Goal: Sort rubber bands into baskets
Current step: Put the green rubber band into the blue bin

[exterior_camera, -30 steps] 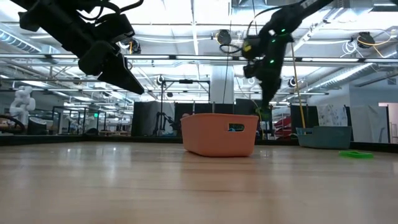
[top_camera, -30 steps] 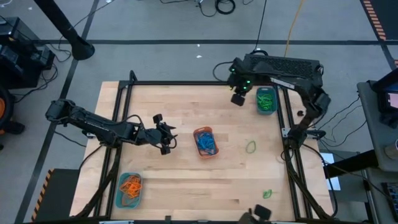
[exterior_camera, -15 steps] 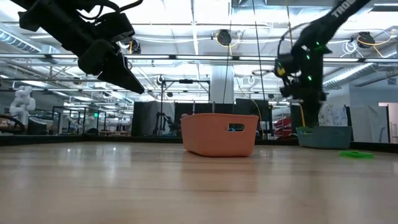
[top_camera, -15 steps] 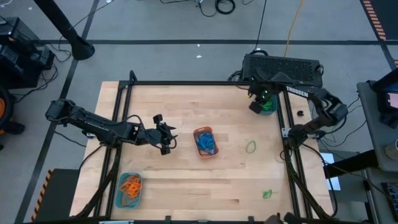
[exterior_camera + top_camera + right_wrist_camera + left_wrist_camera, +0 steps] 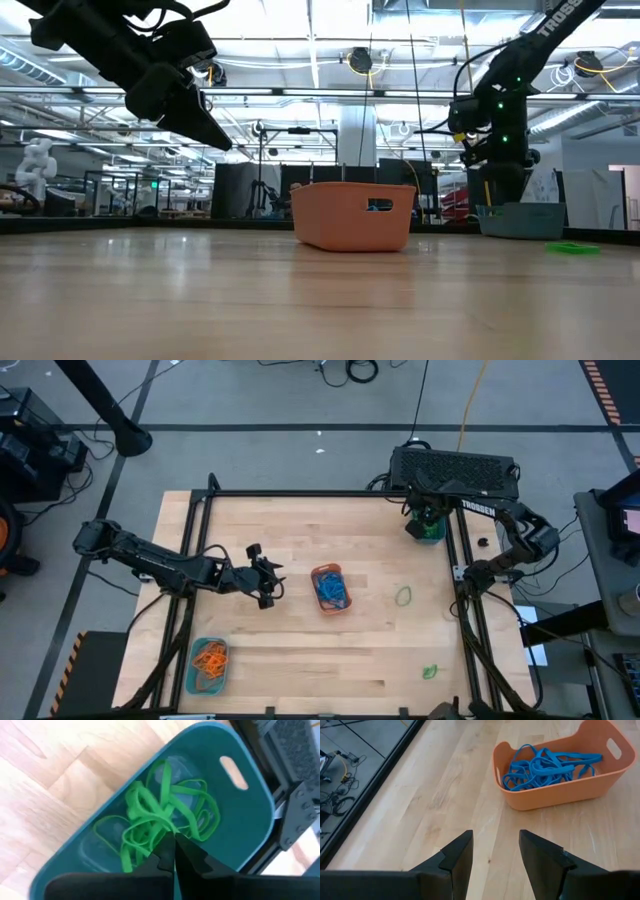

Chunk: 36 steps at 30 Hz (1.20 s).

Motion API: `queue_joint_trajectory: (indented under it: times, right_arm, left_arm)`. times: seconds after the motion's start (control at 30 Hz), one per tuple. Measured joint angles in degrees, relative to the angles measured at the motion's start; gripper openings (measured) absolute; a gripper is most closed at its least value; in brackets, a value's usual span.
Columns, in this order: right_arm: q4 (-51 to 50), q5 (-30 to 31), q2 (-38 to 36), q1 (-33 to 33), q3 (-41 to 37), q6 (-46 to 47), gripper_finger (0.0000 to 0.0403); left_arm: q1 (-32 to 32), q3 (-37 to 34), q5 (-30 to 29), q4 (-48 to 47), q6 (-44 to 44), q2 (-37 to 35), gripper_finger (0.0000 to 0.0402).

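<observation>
Right gripper (image 5: 173,851) hangs over the far-right teal basket (image 5: 240,815), fingers pinched on a green band (image 5: 167,827) above the pile. Drop step, I'd say: next, part them. Left gripper (image 5: 495,851) waits beside the orange basket (image 5: 560,790), fingers apart.

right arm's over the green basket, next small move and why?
Probably open the jaws and let go. The right gripper hangs over the teal basket, its jaws closed with a green band at the tips above the green pile. After that, two green bands still lie loose on the table.
</observation>
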Motion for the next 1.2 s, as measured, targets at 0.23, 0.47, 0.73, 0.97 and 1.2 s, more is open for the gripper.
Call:
queue_joint_trajectory:
  times: [0.23, 0.47, 0.73, 0.97, 1.2]
  right_arm:
    - [-0.18, 0.38, 0.0, 0.02, 0.0, 2.37, 0.0]
    - [1.09, 5.39, 0.0, 0.02, 0.0, 6.72, 0.0]
    - [1.32, 5.89, 0.0, 0.04, 0.02, 7.28, 0.0]
    - [1.8, 8.16, 0.0, 0.04, 0.04, 7.33, 0.0007]
    - [2.05, 10.37, 0.0, 0.22, 0.07, 7.03, 0.0008]
  left_arm:
    - [0.0, 0.0, 0.0, -0.02, -0.02, 0.0, 0.0169]
    - [0.0, 0.0, 0.0, -0.04, -0.02, 0.0, 0.0169]
    - [0.0, 0.0, 0.0, -0.04, 0.0, 0.0, 0.0169]
    - [0.0, -0.02, 0.0, -0.07, -0.02, 0.0, 0.0169]
    - [0.0, -0.02, 0.0, -0.07, 0.0, 0.0, 0.0169]
